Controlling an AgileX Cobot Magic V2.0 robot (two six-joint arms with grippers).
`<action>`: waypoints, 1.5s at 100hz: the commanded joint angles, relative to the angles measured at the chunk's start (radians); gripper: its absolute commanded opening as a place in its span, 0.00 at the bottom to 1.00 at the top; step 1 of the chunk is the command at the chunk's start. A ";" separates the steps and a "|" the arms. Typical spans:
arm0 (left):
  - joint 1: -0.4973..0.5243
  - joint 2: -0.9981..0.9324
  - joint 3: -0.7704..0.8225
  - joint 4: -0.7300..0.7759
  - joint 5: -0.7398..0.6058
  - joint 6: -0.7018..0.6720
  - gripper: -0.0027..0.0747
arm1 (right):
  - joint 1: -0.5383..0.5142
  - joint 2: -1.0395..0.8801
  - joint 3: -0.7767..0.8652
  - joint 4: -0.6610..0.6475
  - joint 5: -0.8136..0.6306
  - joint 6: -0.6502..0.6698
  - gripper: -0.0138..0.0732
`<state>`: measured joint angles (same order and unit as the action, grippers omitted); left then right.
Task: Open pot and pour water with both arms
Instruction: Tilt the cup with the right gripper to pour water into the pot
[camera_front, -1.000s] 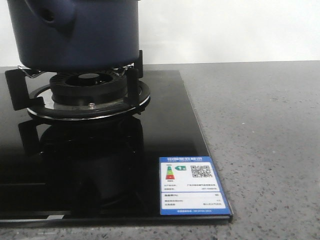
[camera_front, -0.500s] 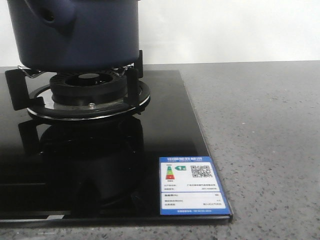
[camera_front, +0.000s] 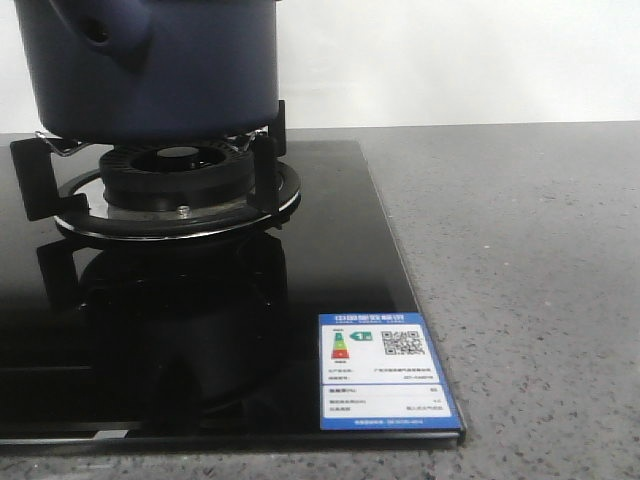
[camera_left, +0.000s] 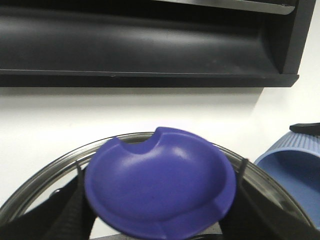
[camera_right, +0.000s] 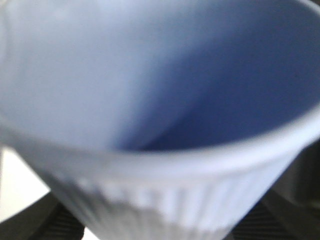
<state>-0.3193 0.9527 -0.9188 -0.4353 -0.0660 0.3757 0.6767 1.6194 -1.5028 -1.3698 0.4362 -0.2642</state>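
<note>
Nothing had moved since the earlier frames: the pot (camera_front: 155, 70) stayed on the burner (camera_front: 178, 180), upper left. Left fingers gripped the lid knob (camera_left: 160, 187); right fingers held the ribbed cup (camera_right: 160, 150). Early tilting risked spilling onto the counter (camera_front: 520, 280).

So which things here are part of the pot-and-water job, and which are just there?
Part of the job:
- pot on the burner
- knobbed glass lid
- light blue ribbed cup

Just there:
- energy label
- black range hood

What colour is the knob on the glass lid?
Purple-blue knob, clearest in the left wrist view.
</note>
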 joint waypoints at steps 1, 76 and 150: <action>0.006 -0.018 -0.039 0.003 -0.094 -0.004 0.50 | 0.005 -0.045 -0.041 -0.090 -0.030 0.001 0.59; 0.006 -0.018 -0.039 0.003 -0.094 -0.004 0.50 | 0.005 -0.045 -0.041 -0.185 -0.084 0.001 0.59; 0.006 -0.018 -0.039 0.003 -0.094 -0.004 0.50 | 0.005 -0.045 -0.041 -0.163 -0.080 0.014 0.59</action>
<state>-0.3193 0.9527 -0.9188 -0.4353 -0.0660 0.3757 0.6767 1.6194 -1.5028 -1.5137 0.3511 -0.2624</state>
